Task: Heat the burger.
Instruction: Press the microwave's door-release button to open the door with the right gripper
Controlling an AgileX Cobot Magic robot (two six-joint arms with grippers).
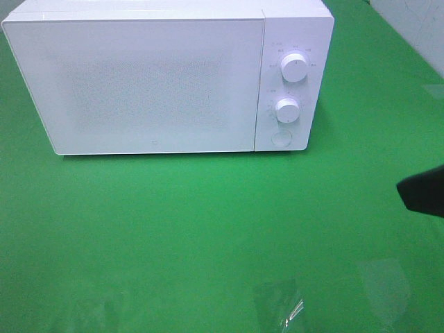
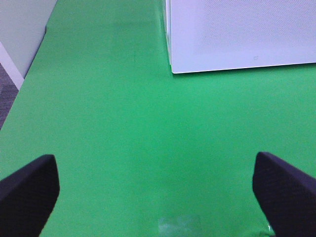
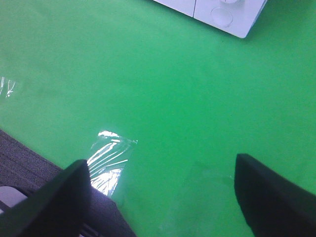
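The burger is out of view in every frame. A white microwave [image 1: 159,76] stands at the back of the green table with its door shut; one lower corner of it [image 2: 237,39] shows in the left wrist view and its button corner [image 3: 222,15] in the right wrist view. My left gripper [image 2: 155,197] is open over bare green surface, in front of the microwave's left end. My right gripper [image 3: 168,197] is also open with nothing between its fingers; one dark part of it [image 1: 423,191] pokes in at the right edge of the high view.
The microwave's panel carries two white knobs [image 1: 295,68] [image 1: 286,109] and a round button [image 1: 281,137]. Shiny clear tape patches [image 1: 291,309] [image 3: 111,158] lie near the table's front edge. Grey floor [image 3: 29,163] lies beyond that edge.
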